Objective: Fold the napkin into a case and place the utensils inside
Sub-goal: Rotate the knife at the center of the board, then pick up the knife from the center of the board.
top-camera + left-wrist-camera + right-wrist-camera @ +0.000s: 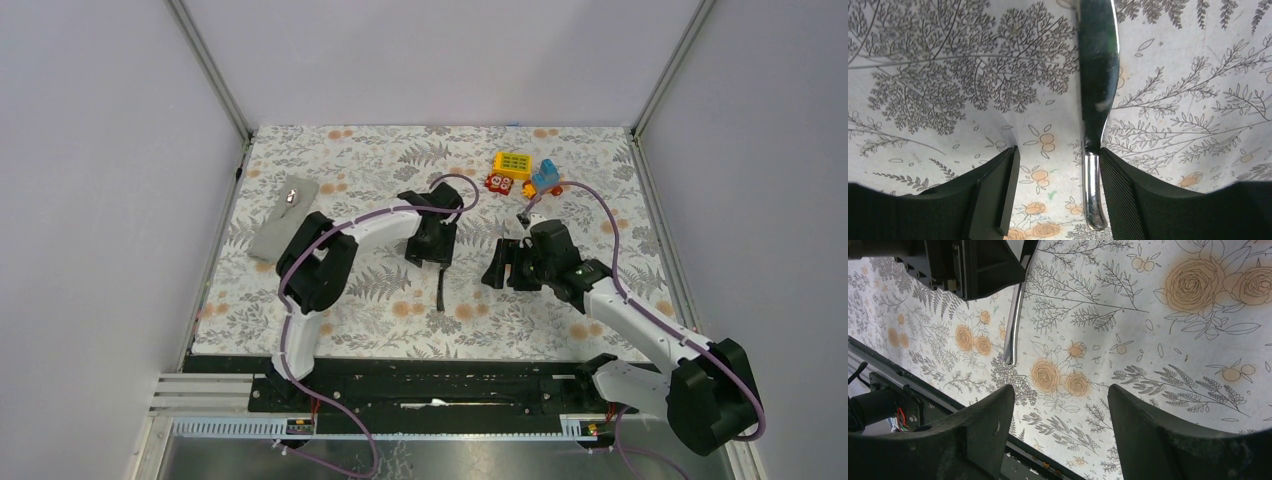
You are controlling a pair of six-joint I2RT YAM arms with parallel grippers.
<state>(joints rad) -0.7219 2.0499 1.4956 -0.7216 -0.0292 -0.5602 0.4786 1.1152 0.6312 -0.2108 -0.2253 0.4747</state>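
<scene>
The left gripper, fingers wide with the slim silver metal utensil off-centre between them, should centre before closing; the right gripper stands wide, empty.

You had silver utensil beside black finger of left claw. Tablecloth beneath was white, grey ferns, orange roses. Napkin left of it was plain grey. Toy blocks beyond right claw were yellow, red, blue.

Entry: utensil by the left gripper, far end cut off at the edge; I cannot tell its kind.
</scene>
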